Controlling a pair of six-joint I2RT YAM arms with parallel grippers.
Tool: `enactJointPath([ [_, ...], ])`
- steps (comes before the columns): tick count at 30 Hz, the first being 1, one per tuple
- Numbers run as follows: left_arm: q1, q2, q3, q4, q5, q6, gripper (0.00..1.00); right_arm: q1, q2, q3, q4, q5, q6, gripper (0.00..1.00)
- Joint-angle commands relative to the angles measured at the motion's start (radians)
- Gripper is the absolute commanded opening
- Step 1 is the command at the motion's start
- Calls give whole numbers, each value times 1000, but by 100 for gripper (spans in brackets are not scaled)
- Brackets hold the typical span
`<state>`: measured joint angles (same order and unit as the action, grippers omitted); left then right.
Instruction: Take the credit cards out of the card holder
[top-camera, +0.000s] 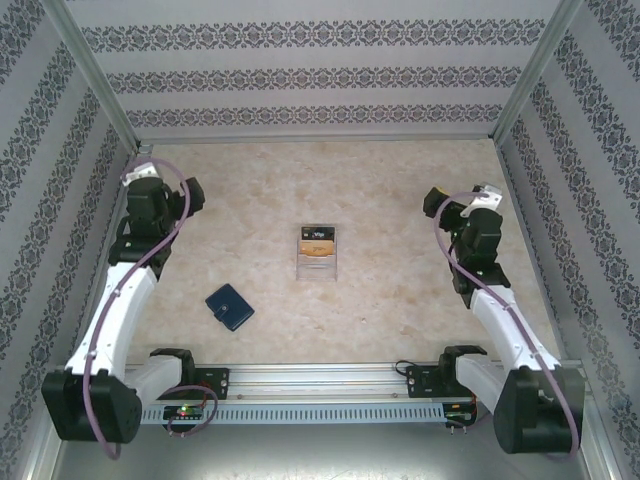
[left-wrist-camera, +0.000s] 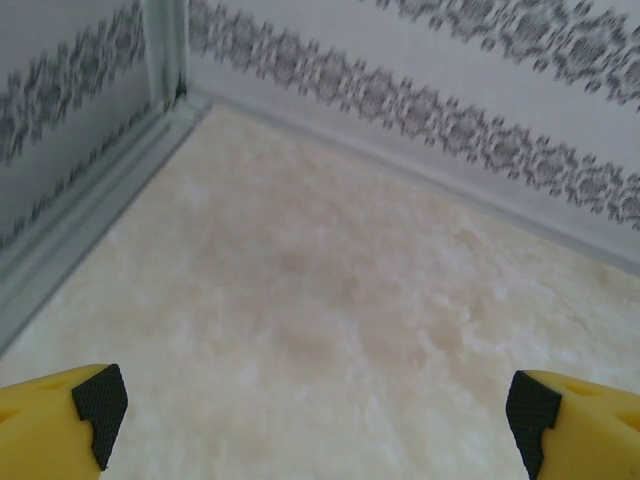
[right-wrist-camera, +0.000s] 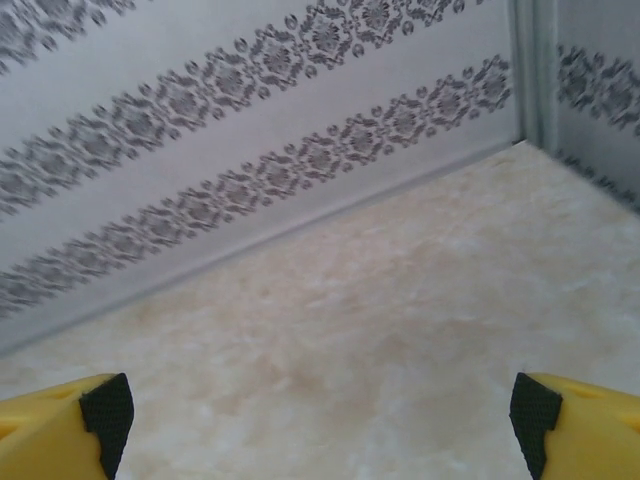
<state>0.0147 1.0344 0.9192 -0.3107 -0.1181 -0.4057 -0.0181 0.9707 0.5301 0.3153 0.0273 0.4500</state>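
Two entries: we are logging the left gripper (left-wrist-camera: 315, 415) and right gripper (right-wrist-camera: 318, 412) spread wide, empty; the card holder (top-camera: 230, 307) lying folded at seven o'clock from the clear stand (top-camera: 318, 262). We are judging it likely to skid if pried unpinned.

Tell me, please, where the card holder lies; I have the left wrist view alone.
Observer: The card holder lies folded shut on the table, left of centre, toward the near edge.
Operator: Is anything else close to it?
Observer: A clear stand sits apart from it, at the table's middle.
Operator: And the right pincer?
Observer: The right pincer is open, empty, facing the far right corner.
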Motion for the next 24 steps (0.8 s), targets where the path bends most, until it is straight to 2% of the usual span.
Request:
enactJointPath([
  [1,-6,-22,-44,-299,86,-156,99,-8,-21,37,-124,-143,197,98],
  [4,-7,-42,-81,-385,133,-234,100,27,-24,103,-230,-203,193,98],
  [9,-11,-51,-173,-372,248,-306,99,211,-18,175,-394,-164,120,98],
  [14,-15,0,-253,-292,340,-324,99,451,-16,174,-462,-48,99,98],
  [17,-16,54,-267,-247,372,-313,99,612,13,166,-456,-26,102,98],
  [22,-25,151,-267,-168,434,-300,97,923,174,213,-477,73,59,98],
  [24,-30,187,-273,-148,451,-294,97,993,245,246,-482,79,53,98],
])
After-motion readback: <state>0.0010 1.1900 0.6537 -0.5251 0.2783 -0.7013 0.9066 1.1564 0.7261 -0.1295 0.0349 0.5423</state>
